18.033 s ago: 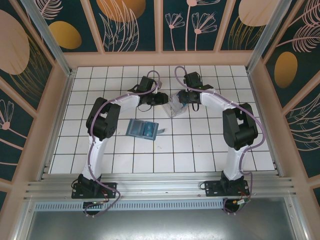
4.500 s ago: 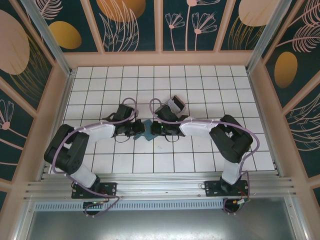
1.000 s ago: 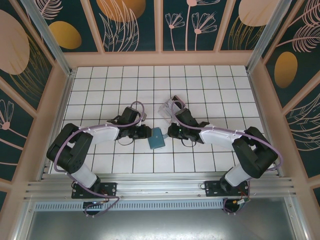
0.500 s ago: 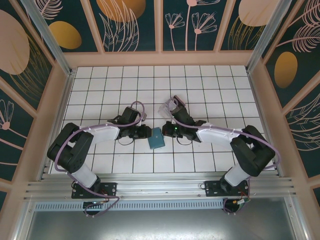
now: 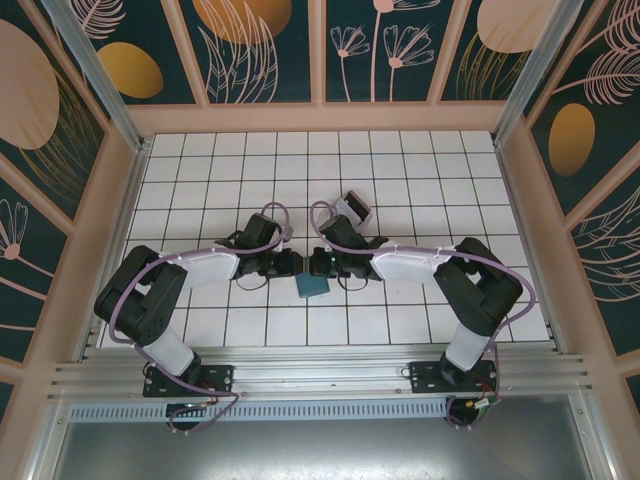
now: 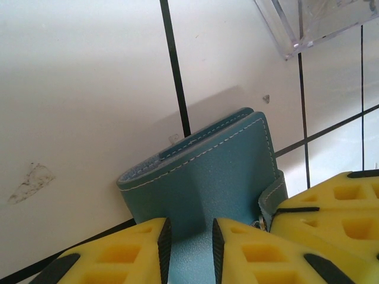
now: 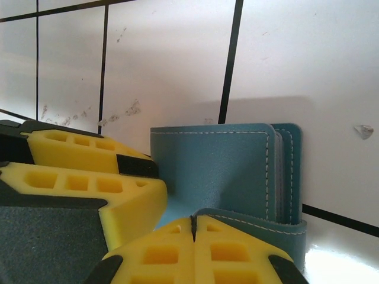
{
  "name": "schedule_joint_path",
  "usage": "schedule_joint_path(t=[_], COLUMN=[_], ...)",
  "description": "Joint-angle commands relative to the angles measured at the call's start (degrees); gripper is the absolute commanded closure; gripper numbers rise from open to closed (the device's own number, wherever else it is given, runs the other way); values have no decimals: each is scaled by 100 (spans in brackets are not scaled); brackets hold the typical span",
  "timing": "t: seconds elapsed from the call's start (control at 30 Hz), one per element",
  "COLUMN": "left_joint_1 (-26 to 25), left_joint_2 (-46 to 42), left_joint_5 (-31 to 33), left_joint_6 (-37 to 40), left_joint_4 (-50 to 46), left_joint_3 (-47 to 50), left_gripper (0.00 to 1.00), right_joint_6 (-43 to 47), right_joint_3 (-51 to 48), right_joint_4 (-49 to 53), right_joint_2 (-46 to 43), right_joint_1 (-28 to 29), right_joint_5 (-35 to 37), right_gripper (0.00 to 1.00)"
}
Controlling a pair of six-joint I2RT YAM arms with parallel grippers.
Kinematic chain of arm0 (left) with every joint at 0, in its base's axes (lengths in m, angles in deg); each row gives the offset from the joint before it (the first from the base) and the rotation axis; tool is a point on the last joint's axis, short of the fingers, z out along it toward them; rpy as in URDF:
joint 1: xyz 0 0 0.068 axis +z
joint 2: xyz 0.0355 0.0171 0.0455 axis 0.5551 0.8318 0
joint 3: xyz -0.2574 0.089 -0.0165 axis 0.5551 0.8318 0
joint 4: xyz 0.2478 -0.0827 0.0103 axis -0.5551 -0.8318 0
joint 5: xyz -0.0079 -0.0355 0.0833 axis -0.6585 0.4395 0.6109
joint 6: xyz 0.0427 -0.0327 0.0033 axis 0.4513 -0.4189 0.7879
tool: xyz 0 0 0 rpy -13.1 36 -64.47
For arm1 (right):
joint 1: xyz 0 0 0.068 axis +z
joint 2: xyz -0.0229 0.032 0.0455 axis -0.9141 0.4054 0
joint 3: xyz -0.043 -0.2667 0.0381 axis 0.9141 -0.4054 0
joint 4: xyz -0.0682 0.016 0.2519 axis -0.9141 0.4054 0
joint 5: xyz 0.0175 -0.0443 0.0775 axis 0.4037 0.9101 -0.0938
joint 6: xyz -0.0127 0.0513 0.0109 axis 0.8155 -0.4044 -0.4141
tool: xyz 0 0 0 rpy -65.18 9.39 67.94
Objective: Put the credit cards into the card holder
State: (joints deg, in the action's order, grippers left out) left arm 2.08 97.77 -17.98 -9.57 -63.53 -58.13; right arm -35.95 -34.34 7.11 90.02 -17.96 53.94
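The left gripper point(image 5: 292, 265) is partly open over the closed card holder point(image 5: 312, 285), which lies on the tiled table point(image 5: 420, 170) between both arms. The right gripper point(image 5: 320, 265) has its pads point(image 7: 237, 254) pressed together at the holder's strap point(image 7: 254, 222). A clear box point(image 5: 352, 209) stands just behind, apart from it

Teal card holder point(image 5: 312, 286), folded closed

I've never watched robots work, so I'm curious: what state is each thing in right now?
card holder: folded shut, lying between the two grippers.
left gripper: partly open over the card holder.
right gripper: fingers pressed together, apparently on the card holder's strap.
clear box: on the tiles beyond the card holder, in neither gripper.
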Motion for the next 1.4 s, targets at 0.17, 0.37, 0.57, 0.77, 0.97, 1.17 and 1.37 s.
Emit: schedule_joint_path(t=[0.17, 0.37, 0.57, 0.77, 0.97, 1.17, 1.37], left_joint_1=[-50, -52, -51, -53, -53, -53, -53], left_joint_2=[-5, 3, 5, -6, 3, 47, 65], left_joint_5=[63, 75, 59, 66, 67, 48, 49], left_joint_6=[-32, -46, -74, -73, -76, -76, -50], left_joint_4=[109, 122, 144, 143, 153, 152, 118], left_joint_3=[57, 77, 60, 78, 86, 51, 7], left_gripper=[71, 71, 71, 71, 71, 71, 71], right_joint_6=[192, 302, 292, 291, 340, 371, 362], right_joint_3=[225, 270, 300, 411, 521, 441, 449], right_joint_4=[356, 673, 577, 480, 627, 811, 877], right_joint_2=[1, -147, 25, 138, 255, 126, -7], right_joint_1=[57, 22, 55, 60, 128, 121, 86], right_joint_5=[30, 138, 69, 15, -20, 197, 244], right_gripper=[95, 95, 95, 94, 94, 94, 94])
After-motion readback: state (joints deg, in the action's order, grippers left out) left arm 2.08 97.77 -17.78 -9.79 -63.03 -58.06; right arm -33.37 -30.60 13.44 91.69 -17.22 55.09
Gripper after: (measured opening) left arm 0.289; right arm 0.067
